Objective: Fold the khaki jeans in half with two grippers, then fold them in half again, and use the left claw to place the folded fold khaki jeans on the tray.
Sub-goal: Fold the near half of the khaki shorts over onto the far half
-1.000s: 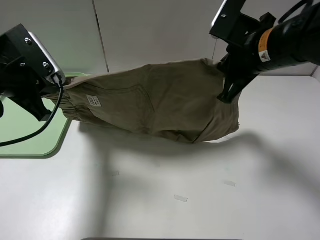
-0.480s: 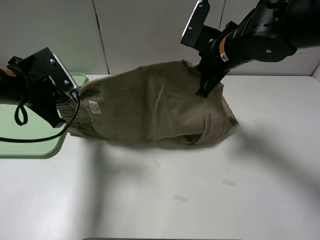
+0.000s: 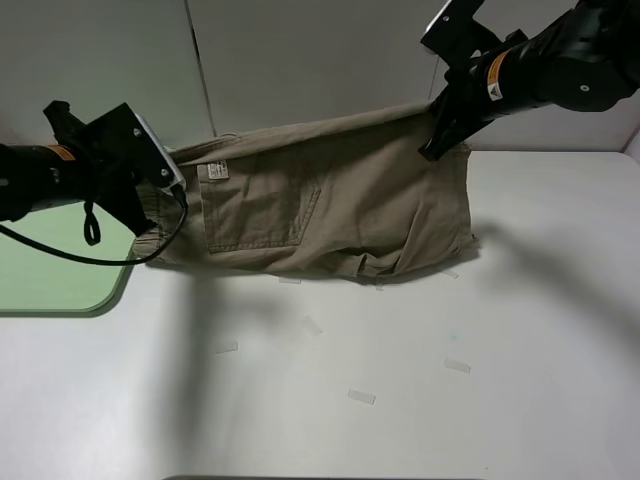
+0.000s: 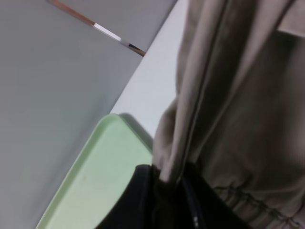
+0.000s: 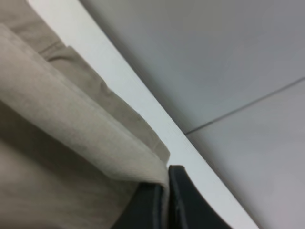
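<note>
The khaki jeans [image 3: 340, 200] are stretched out flat between the two grippers over the far part of the white table [image 3: 400, 400], with a back pocket facing up and the lower edge lying on the tabletop. The left claw [image 3: 158, 205] is clamped tight on the gathered waistband end, just beside the pale green tray [image 3: 50, 275]. The right claw [image 3: 440, 148] pinches the upper corner of the leg hem.

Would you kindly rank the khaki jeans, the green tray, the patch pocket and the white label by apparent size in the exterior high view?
1. khaki jeans
2. tray, judged by its visible part only
3. patch pocket
4. white label
</note>
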Robot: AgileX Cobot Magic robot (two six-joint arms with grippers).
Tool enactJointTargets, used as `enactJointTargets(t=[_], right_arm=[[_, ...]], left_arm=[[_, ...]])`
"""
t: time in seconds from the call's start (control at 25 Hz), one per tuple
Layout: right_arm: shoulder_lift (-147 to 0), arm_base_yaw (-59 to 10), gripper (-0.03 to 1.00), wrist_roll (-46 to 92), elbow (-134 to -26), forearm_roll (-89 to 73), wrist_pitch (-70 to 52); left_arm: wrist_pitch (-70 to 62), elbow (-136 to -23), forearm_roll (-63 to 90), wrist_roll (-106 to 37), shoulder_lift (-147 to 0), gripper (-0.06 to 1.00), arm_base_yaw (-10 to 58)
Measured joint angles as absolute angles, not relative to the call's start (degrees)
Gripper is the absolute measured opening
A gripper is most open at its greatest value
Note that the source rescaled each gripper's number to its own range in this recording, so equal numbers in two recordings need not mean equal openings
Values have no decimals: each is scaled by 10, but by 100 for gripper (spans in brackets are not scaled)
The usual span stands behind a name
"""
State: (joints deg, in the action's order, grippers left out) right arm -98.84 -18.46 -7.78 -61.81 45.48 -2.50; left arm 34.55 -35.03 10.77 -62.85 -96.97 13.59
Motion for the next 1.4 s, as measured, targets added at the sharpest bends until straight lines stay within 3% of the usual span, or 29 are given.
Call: enactJointTargets(t=[0.36, 0.96, 1.12, 1.2, 1.32, 1.4], right_arm=[[-1018, -176, 0, -63, -618, 464, 27], [-1059, -168, 1, -63, -620, 465, 29], [-1059, -162, 15, -53, -620, 465, 38], [-1059, -154, 32, -50, -620, 465, 39], [-1059, -139, 60, -48, -620, 464, 47], [-1059, -131, 73, -48, -620, 463, 64]], left_arm=[[506, -351, 155, -643, -1016, 14, 137], [522, -351, 136, -641, -1017, 14, 139], [522, -361, 145, -625, -1017, 21, 139], [526, -374, 153, -619, -1017, 31, 136], [537, -400, 170, -617, -1017, 54, 132], [538, -414, 181, -617, -1017, 65, 132]])
